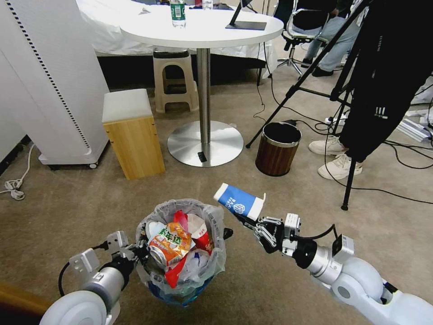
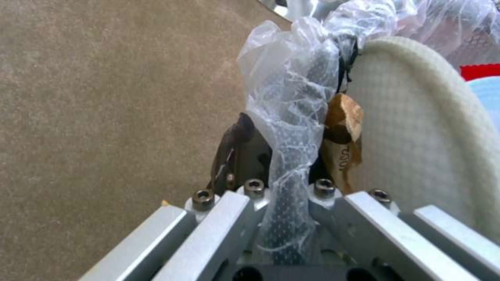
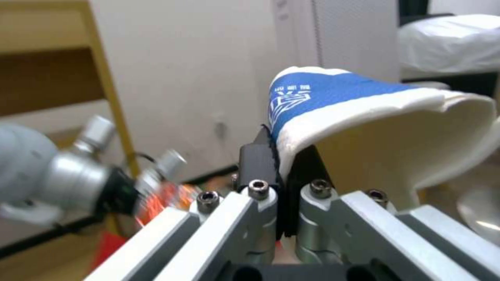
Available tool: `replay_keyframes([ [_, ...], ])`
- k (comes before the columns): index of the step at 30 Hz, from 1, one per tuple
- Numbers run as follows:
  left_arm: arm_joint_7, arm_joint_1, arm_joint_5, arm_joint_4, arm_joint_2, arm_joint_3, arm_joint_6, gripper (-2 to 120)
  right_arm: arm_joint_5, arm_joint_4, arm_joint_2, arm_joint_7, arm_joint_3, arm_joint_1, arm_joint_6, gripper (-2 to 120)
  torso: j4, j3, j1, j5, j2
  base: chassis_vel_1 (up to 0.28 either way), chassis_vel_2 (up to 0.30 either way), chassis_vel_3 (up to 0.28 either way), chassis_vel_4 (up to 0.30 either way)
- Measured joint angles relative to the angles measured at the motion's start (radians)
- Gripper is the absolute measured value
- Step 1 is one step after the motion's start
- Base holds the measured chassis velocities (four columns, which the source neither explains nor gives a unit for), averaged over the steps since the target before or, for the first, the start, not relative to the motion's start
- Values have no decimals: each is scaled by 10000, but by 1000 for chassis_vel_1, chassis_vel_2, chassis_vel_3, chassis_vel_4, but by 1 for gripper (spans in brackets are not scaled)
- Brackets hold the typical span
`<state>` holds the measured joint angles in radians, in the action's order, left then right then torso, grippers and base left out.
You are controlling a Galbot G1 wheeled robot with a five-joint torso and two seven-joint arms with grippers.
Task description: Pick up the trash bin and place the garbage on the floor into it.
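left gripper (image 1: 140, 253) clamps trash bin (image 1: 182, 253) rim, near-left | right gripper (image 1: 246, 221) fingers pinch blue-white paper cup (image 1: 240, 201) just right of bin | risk: heaped litter bounces cup out

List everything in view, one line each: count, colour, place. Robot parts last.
blue trash bin with clear plastic liner: 1, held up over the carpet by its rim, front centre
garbage in the bin: several pieces, orange crushed can, red wrappers, white bits, piled to the rim
blue-and-white paper cup: 1, squashed, just right of the bin
brown wood-grain bin with metal rim: 1, right of the table base
round white pedestal table: 1, back centre
green-labelled plastic bottle: 1, on the table
wooden box stool with white top: 1, left of the table base
beige plastic stool: 1, under the table
black tripod: 1, right
left gripper: shut on the bin's rim and liner
right gripper: shut on the cup's rim
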<state>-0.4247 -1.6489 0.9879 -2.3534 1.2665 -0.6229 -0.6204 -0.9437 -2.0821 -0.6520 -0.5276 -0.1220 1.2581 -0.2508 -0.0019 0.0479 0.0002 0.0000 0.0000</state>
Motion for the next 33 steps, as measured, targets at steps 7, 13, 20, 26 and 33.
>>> replay_keyframes([
  [7, 29, -15, -137, -19, 159, 58, 1, 1, -671, -634, 154, 71, 884, -868, 122, 0, 0, 0, 0, -1, 0, 0, 0, 0, 0],
  [13, 36, -10, -191, -42, 303, 62, 5, 1, -1222, -920, 362, 229, 2057, -1716, 214, 0, 0, 0, 0, -1, 0, 0, 0, 0, 0],
  [20, 36, -50, -268, -83, 424, 81, 5, 1, -1495, -953, 318, 345, 3093, -2496, 250, 0, 0, 0, 0, 0, 0, 0, 0, 0, 0],
  [26, 47, -69, -296, -97, 477, 92, 7, 1, -1599, -860, 165, 431, 3674, -2897, 276, 0, 0, 0, 0, -1, 0, 0, 0, 0, 0],
  [33, 50, -103, -270, -168, 472, 73, 11, 1, -1616, -506, -244, 506, 4550, -3461, 290, 0, 0, 0, 0, -1, 0, 0, 0, 0, 0],
])
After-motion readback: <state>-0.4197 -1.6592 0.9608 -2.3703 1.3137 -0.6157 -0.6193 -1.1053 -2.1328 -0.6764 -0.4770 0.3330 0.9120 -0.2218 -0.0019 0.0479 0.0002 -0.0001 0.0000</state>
